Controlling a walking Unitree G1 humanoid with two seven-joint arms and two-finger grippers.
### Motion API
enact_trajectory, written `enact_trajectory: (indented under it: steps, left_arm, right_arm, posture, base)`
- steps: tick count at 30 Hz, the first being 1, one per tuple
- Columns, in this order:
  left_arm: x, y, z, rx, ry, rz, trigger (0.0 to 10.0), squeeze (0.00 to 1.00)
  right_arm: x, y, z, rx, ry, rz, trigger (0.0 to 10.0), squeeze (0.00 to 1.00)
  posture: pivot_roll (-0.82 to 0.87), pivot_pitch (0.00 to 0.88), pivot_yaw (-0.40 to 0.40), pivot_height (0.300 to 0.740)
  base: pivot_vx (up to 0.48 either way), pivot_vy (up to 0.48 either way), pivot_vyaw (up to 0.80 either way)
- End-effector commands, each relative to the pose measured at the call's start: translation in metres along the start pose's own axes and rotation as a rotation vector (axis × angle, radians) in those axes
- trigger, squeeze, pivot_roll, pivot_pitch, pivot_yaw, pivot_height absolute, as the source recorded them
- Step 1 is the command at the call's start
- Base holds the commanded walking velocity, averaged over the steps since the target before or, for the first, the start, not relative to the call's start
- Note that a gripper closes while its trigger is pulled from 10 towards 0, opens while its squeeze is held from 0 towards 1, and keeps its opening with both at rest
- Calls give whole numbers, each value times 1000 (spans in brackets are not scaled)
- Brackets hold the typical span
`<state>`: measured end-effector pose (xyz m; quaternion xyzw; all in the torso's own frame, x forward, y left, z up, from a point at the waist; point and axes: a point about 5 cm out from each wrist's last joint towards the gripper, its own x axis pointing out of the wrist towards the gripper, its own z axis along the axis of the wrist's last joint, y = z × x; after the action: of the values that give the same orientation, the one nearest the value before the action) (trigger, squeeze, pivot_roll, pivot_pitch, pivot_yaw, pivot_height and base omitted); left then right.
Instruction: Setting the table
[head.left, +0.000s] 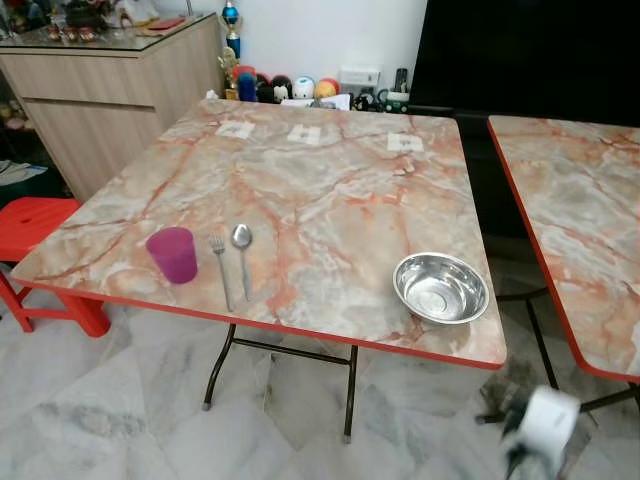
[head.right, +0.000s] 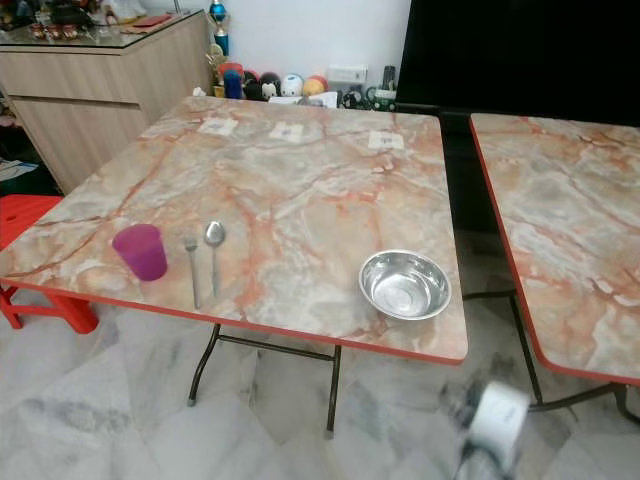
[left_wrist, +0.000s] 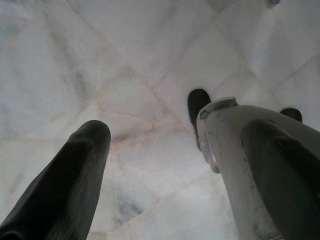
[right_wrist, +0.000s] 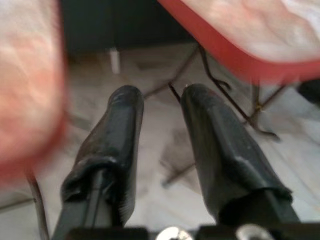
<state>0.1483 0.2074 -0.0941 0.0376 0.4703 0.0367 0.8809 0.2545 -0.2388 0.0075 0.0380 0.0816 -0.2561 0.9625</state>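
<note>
One cup (head.left: 173, 254), one fork (head.left: 221, 268), one spoon (head.left: 242, 256), one bowl (head.left: 440, 287).

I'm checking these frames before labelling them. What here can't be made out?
- Right arm, left eye view: motion-blurred and cut by the bottom edge.
- Labels on the table: too small to read.
- Table edge, right wrist view: blurred.
- Objects beyond the table: small, partly hidden by its far edge.
</note>
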Motion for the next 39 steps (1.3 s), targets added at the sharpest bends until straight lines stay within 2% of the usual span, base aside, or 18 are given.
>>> enact_trajectory:
  steps: [1,5,11,12,13,14,16,17,18,19,24,25,26,27,28,31,32,39]
  left_arm:
    - [-1,-1,-6,22,20,-12,10000,0]
    - [-1,-1,-6,23,17,-13,10000,0]
    - [-1,0,-5,28,18,-12,10000,0]
    - [-1,0,-5,29,19,-14,10000,0]
    - [-1,0,-4,30,19,-14,10000,0]
    - [-1,0,-4,31,19,-14,10000,0]
    - [-1,0,-4,32,19,-14,10000,0]
    - [-1,0,-4,32,19,-15,10000,0]
    - [-1,1,-4,33,19,-15,10000,0]
    - [-1,1,-3,34,18,-16,10000,0]
    - [0,1,-2,36,16,-17,10000,0]
    - [0,1,-2,38,15,-18,10000,0]
    - [0,1,-2,39,14,-18,10000,0]
    - [0,1,-1,39,14,-18,10000,0]
    - [0,1,-1,39,14,-18,10000,0]
    - [0,1,-1,39,13,-18,10000,0]
    - [0,1,-1,37,13,-17,10000,0]
    - [0,1,-1,33,13,-14,10000,0]
  right_arm:
    - [-16,1,-25,7,110,-3,10000,0]
    - [-17,5,-26,19,116,1,10000,0]
    - [-18,5,-11,-14,18,8,10000,0]
    - [-16,3,0,-3,-37,6,10000,0]
    - [-14,2,10,6,-81,11,10000,110]
    - [-14,2,13,8,-94,13,10000,110]
    - [-12,2,21,17,-127,17,10000,678]
    - [-11,3,27,23,-146,20,10000,820]
    - [-9,4,34,30,-165,23,10000,820]
    - [-7,6,41,50,-181,30,10000,1000]
    - [2,21,71,110,-238,78,10000,1000]
    - [7,31,83,132,-238,103,10000,925]
    - [9,35,86,140,-235,113,10000,925]
    - [10,37,88,144,-230,118,10000,141]
    - [12,43,93,176,-221,135,10000,0]
    - [18,60,106,224,-197,188,10000,0]
    - [21,69,111,278,-166,213,10000,0]
    - [24,74,119,328,-129,216,10000,0]
  posture:
    - [-44,34,-6,740]
    - [-35,40,-10,740]
    - [-39,61,-9,740]
    - [-42,66,-9,740]
    - [-44,70,-10,740]
    - [-44,70,-10,740]
    - [-47,74,-11,740]
    - [-50,77,-9,740]
    - [-50,77,-9,740]
    - [-49,79,-10,740]
    - [-49,84,-5,740]
    - [-48,85,-4,740]
    - [-48,85,-4,740]
    - [-47,85,-4,740]
    - [-46,86,-3,740]
    - [-40,86,-4,740]
    - [-37,86,-4,740]
    - [-34,90,-6,740]
  base:
    - [0,0,0]
    - [0,0,0]
    - [0,0,0]
    - [0,0,0]
    - [0,0,0]
    - [0,0,0]
    - [0,0,0]
    - [0,0,0]
    - [0,0,0]
    - [0,0,0]
    - [0,0,0]
    - [0,0,0]
    - [0,0,0]
    - [0,0,0]
    - [0,0,0]
    - [0,0,0]
    - [0,0,0]
    - [0,0,0]
